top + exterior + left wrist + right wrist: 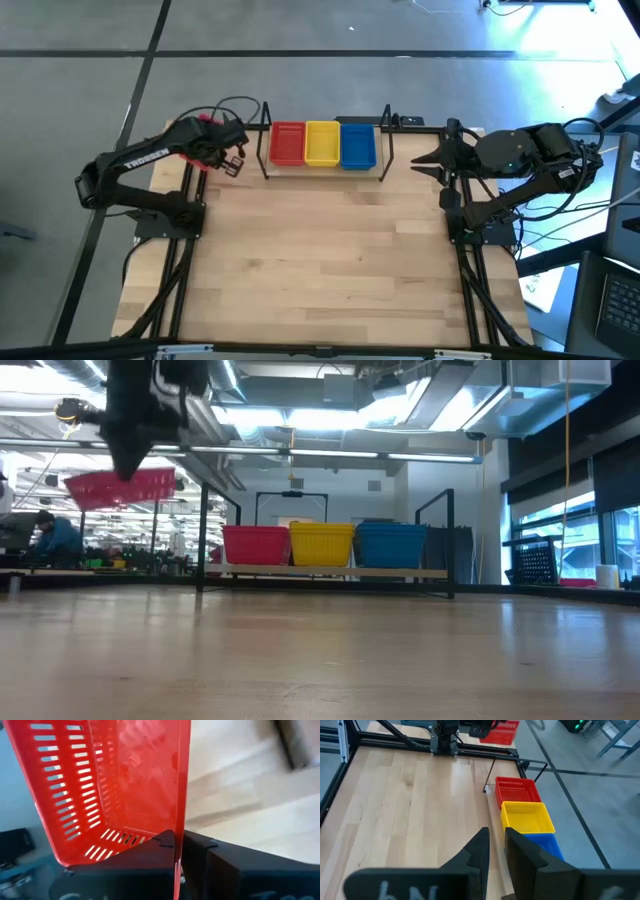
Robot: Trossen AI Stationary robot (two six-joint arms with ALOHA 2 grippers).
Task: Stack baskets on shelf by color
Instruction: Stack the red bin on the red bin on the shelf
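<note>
Left pincer (177,851) clamped on red basket (110,785) wall, raised off desk (330,260) left of shelf (330,572), basket tilted; right pincer (496,845) nearly together, idle right of shelf.

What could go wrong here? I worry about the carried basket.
1. The left tool pinches only one thin wall of the red basket, held high off the table; it could slip or swing.
2. The shelf's rod stands near the red stack; the basket could catch on it.
</note>
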